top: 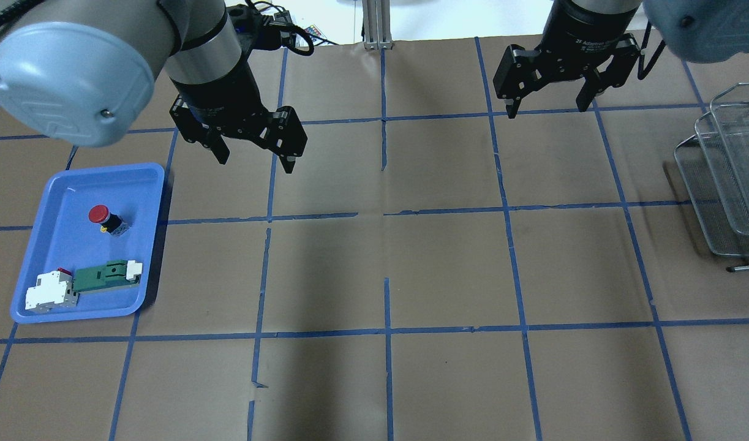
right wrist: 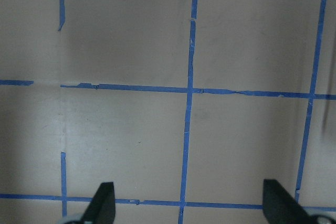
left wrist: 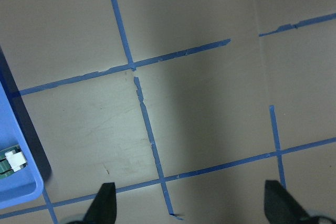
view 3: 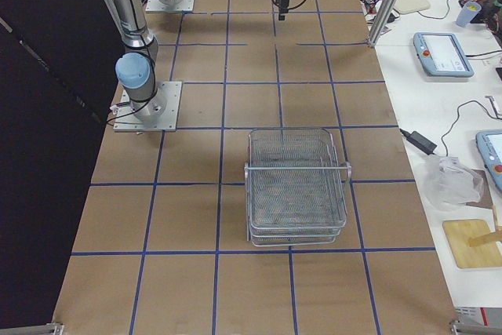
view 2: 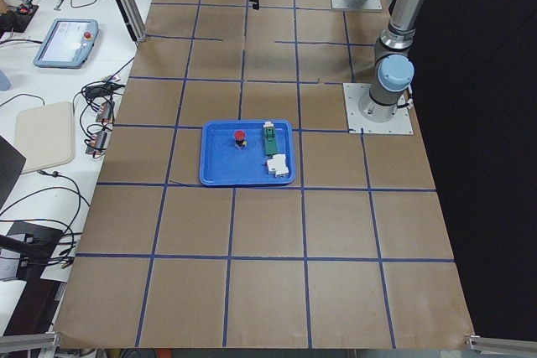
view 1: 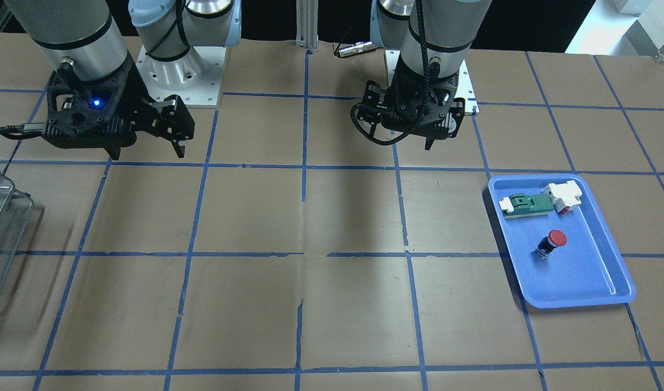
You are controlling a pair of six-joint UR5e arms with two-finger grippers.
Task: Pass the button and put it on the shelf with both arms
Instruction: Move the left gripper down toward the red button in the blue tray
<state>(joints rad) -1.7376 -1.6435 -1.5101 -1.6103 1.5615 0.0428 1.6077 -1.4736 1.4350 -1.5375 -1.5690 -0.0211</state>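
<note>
Brown paper marked with a grid of blue tape covered the table (top: 447, 263), and no step of the task seemed done yet. The button (top: 106, 220) lay in the blue tray (top: 74, 251) at the left side of the table, apart from the white-and-red block on its green board (top: 86, 285) at the near end of the same tray. The left gripper (top: 256, 164) hovered above bare paper just right of the tray's far corner, jaws spread and holding nothing. The right gripper (top: 547, 110) was equally spread and unloaded, hanging at the far side, near the wire-mesh shelf (top: 726, 184) on the right.

The step in hand was, in my judgement, the first reach. The left arm would need to move left and nearer, come down inside the tray wall, and close on the button – which seemed to rest tilted, so the fingers should line up with its short black body.
</note>
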